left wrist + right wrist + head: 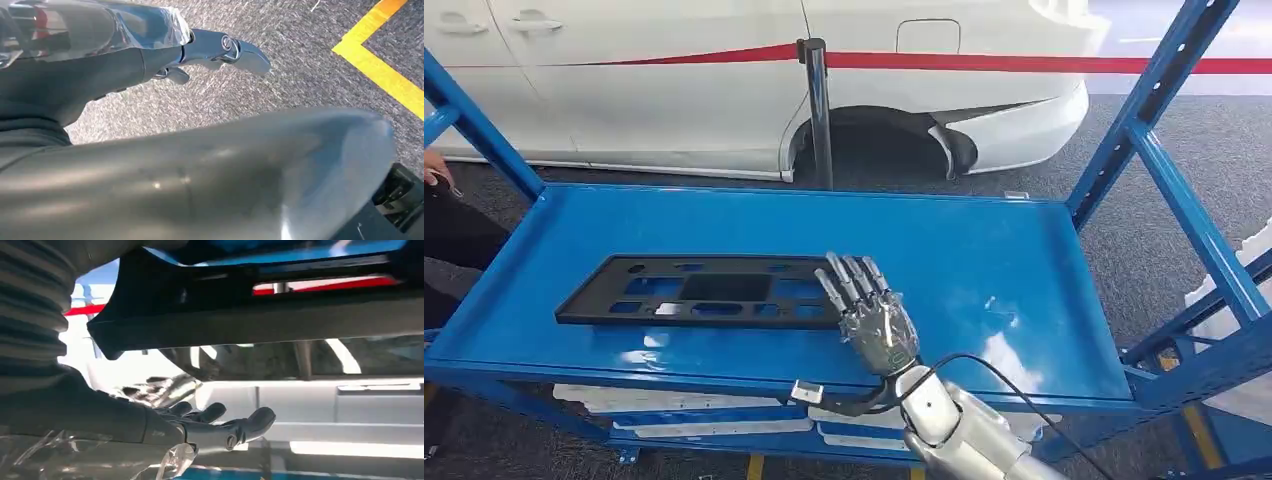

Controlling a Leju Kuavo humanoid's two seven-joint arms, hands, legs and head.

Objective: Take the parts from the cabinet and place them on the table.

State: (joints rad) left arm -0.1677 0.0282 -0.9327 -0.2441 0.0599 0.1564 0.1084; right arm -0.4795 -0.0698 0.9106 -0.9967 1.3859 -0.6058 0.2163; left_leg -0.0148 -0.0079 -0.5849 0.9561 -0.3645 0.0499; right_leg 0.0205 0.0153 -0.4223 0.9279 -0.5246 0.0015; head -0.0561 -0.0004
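At nine o'clock on the blue shelf [984, 270] lies the black part [709, 292], a flat slotted panel set lengthwise, its far end reaching toward the shelf's left rim. A person's hand [436, 172] shows at the far left edge of the head view, close to the frame upright [479, 125]; if the panel swings that way during a lift, it could knock the upright or that person.

Toward the centre, the right hand [871, 315] moves palm-down with its fingers spread and extended over the panel's right end. It holds nothing; the fingertips touch or hover just above the edge, I cannot tell which. In the right wrist view the fingers [220, 422] are stretched apart with the panel's dark edge [260, 322] near them.

I judge the main risk to be a one-ended grasp: taken only at three o'clock, the long panel would droop, twist and slip out. A push rather than a pinch could also slide it away toward nine o'clock.

The left hand [215, 50] hangs over the grey floor [300, 65], fingers apart and holding nothing.
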